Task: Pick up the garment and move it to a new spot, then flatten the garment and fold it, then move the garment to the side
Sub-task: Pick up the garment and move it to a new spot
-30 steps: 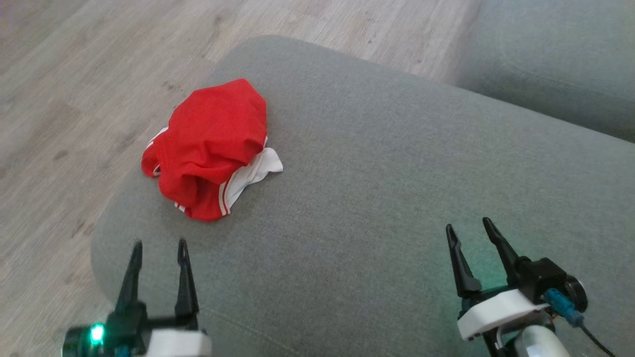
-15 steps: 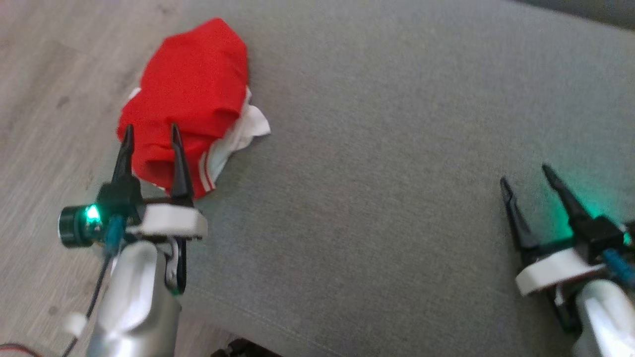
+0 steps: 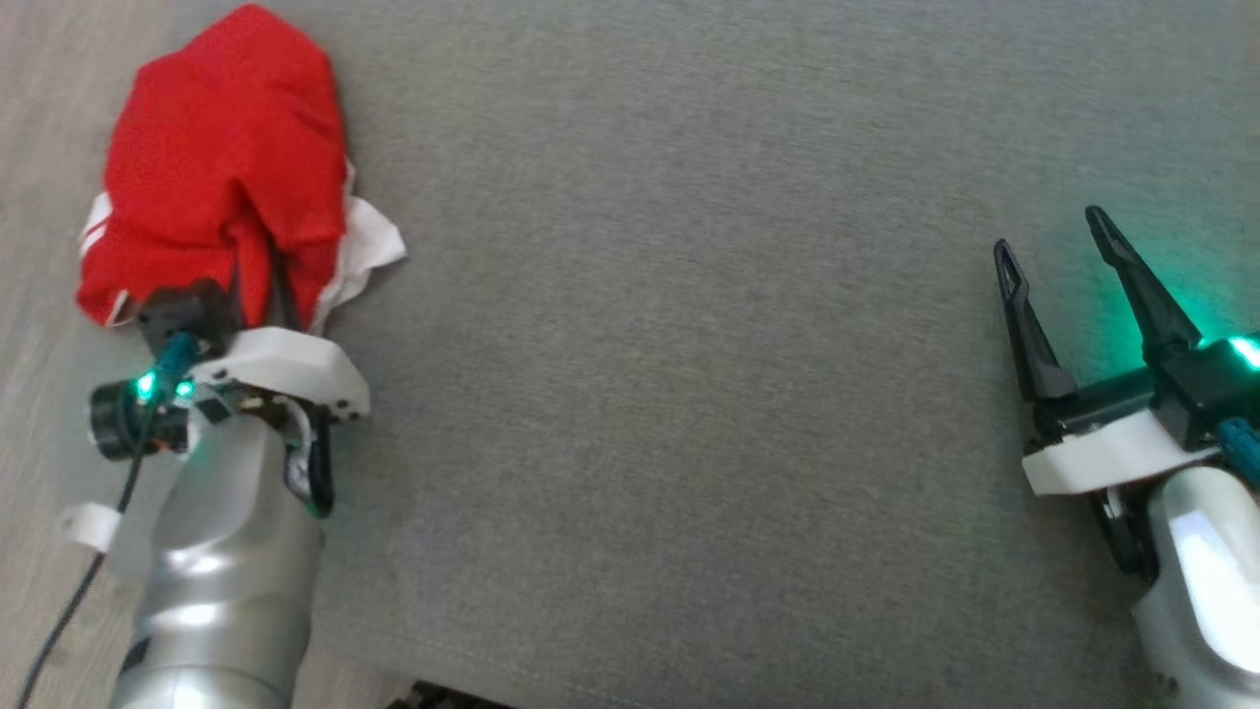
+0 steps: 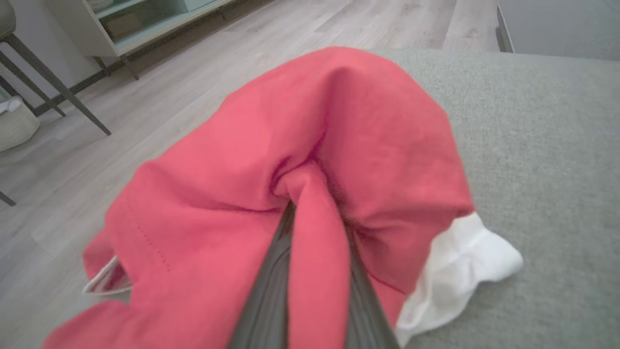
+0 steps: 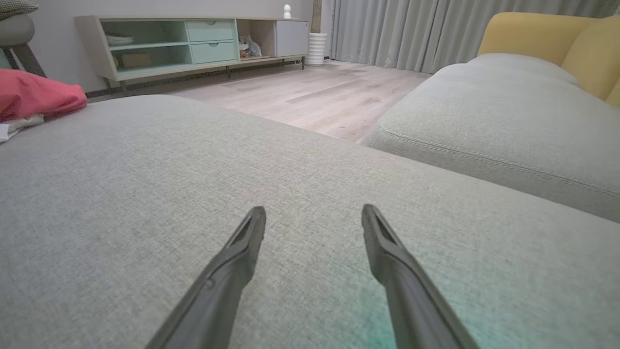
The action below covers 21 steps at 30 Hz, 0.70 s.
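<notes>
Since the left gripper [image 4: 315, 232] has its two fingers pressed together on a ridge of red cloth, the first step looks barely begun. The garment [image 3: 226, 128] is gripped but, by my judgement, not lifted, for its bulk lies on the cushion [image 3: 689, 374]. Toward the right edge, the right gripper [image 3: 1048, 228] hangs with its fingers spread and nothing between them, just above bare grey fabric and well apart from the cloth. Everything else is to come: carrying the garment to a new spot, flattening it, folding it and setting it aside. The wide bare middle of the cushion seems the likely place for spreading.

The garment sits at the cushion's left edge, toward the far left corner, and seems to reach that edge, with the wooden floor [image 4: 72, 160] beyond. It is a crumpled bright red heap of thin matt cloth, with deep folds running into the pinch. At its near end, white stripes [image 3: 95, 231] show along a hem. A white piece [image 3: 374, 246] pokes out from under the red, on the side facing the cushion's middle. The far end rises to a blunt peak. I cannot tell what kind of garment it is.
</notes>
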{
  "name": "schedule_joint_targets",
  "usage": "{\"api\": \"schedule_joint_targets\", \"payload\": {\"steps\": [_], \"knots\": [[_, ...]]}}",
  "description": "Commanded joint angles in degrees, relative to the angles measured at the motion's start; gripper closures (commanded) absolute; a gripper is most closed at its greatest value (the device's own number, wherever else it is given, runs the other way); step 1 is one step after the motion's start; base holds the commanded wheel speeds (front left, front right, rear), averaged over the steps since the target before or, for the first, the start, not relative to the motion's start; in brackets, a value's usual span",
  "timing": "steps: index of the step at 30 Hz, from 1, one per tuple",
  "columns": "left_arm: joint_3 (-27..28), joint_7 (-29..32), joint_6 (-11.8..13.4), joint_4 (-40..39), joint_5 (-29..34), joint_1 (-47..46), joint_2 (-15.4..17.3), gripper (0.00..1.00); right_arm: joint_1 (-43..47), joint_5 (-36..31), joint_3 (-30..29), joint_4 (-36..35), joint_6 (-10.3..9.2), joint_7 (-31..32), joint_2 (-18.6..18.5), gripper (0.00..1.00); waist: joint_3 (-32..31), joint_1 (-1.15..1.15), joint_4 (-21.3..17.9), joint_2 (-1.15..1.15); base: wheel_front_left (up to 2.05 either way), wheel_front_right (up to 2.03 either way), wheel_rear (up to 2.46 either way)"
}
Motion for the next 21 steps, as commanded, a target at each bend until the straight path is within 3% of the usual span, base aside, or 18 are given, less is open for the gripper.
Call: {"api": "schedule_joint_targets", "payload": {"steps": [1,2,8,13,17,21], "knots": [[1.4,-0.6,-0.2,-1.6,0.4,-1.4,3.0,1.0,2.5,0.1,0.5,1.3,-0.05,0.1,-0.2,0.0,0.0,0.0,-1.3,0.0,0.0,0.0,0.0],[1.3,-0.8,-0.3,-2.6,0.7,-1.7,3.3,1.0,2.5,0.1,0.5,1.4,-0.05,0.1,0.3,0.0,-0.4,0.0,-1.8,0.0,0.0,0.0,0.0],[1.0,-1.0,-3.5,-25.9,2.1,-2.6,5.7,1.0,2.2,0.5,1.3,2.0,-0.05,0.1,5.2,0.0,-6.0,0.0,-7.8,0.0,0.0,0.0,0.0],[-0.6,0.1,-6.7,-41.1,0.2,-4.1,6.9,1.0,2.6,1.3,1.4,2.3,-0.05,0.1,9.0,0.0,-11.4,0.0,-15.2,0.0,0.0,0.0,0.0],[-3.5,5.3,-7.9,-50.7,-4.9,-7.7,6.6,1.0,3.5,2.6,1.2,1.8,-0.05,0.1,11.4,0.0,-14.4,0.0,-22.2,0.0,0.0,0.0,0.0],[-6.5,10.6,-8.3,-55.5,-10.8,-11.6,6.2,1.0,3.9,4.1,1.9,1.2,-0.05,0.1,12.8,0.0,-16.2,0.0,-29.1,0.0,0.0,0.0,0.0]]}}
